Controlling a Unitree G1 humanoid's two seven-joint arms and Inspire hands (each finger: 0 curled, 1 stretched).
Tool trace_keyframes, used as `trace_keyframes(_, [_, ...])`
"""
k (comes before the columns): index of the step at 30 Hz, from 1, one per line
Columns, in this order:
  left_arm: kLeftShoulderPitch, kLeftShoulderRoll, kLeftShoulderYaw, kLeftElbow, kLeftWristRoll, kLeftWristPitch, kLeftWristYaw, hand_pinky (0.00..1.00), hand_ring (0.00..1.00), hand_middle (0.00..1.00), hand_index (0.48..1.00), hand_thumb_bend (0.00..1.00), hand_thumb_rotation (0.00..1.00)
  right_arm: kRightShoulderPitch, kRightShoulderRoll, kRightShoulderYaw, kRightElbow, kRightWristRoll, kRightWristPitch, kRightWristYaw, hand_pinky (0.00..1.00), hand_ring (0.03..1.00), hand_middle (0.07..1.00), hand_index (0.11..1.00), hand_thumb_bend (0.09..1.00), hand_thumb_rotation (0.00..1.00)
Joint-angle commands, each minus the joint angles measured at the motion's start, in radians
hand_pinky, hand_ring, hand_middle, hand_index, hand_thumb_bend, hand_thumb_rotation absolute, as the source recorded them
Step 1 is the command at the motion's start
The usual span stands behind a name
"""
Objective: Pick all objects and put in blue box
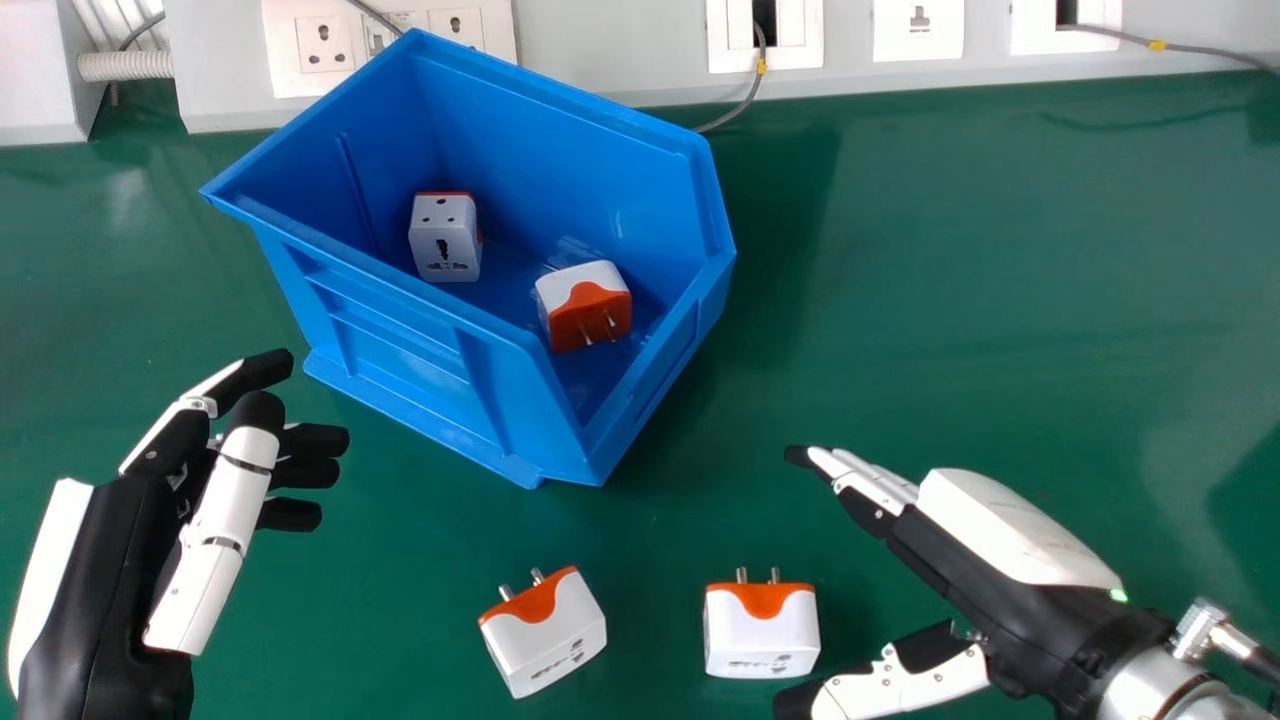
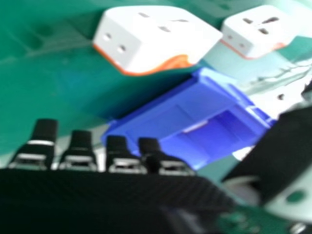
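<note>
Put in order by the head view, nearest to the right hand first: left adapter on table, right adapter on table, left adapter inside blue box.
1. Right table adapter, near the right hand's thumb.
2. Left table adapter, toward the middle.
3. Left box adapter, inside the blue box.

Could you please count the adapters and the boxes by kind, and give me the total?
White and orange adapters: 4, with 2 inside the box and 2 on the table
Blue box: 1
Total: 5
</note>
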Motion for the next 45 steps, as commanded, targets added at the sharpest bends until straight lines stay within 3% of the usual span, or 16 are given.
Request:
trace_keyframes(1, [-0.005,0.005,0.006,-0.018,-0.012,-0.003,0.0,0.59,0.65,0.66,0.818,0.42,0.85,-0.031,-0.013,0.004,0.003,-0.013,-0.006,-0.001,0.89,0.963,0.983,0.962,0.713,0.52])
trace_keyframes(12, [-0.02,0.012,0.018,-0.043,-0.025,0.049,0.001,0.59,0.65,0.66,0.815,0.42,0.85,-0.089,0.011,0.077,0.014,-0.146,0.032,-0.019,0.83,0.918,0.933,0.902,0.662,0.51])
trace_keyframes(21, [-0.033,0.017,0.016,-0.072,-0.017,0.099,0.005,0.59,0.65,0.65,0.809,0.44,0.85,-0.122,0.002,0.134,0.04,-0.263,0.024,-0.035,0.81,0.891,0.905,0.87,0.619,0.51])
trace_keyframes(30, [-0.036,0.022,0.018,-0.094,-0.018,0.128,0.002,0.58,0.64,0.65,0.806,0.46,0.84,-0.132,0.025,0.17,0.034,-0.328,0.061,-0.017,0.79,0.876,0.892,0.858,0.585,0.52])
trace_keyframes(37, [-0.054,0.027,0.022,-0.082,-0.022,0.133,0.0,0.58,0.65,0.65,0.803,0.46,0.84,-0.15,0.054,0.199,0.041,-0.354,0.101,0.0,0.77,0.872,0.89,0.85,0.567,0.51])
trace_keyframes(45, [-0.069,0.027,0.017,-0.082,-0.016,0.147,0.003,0.58,0.64,0.65,0.803,0.47,0.84,-0.173,0.063,0.223,0.061,-0.36,0.11,0.008,0.76,0.863,0.885,0.839,0.561,0.51])
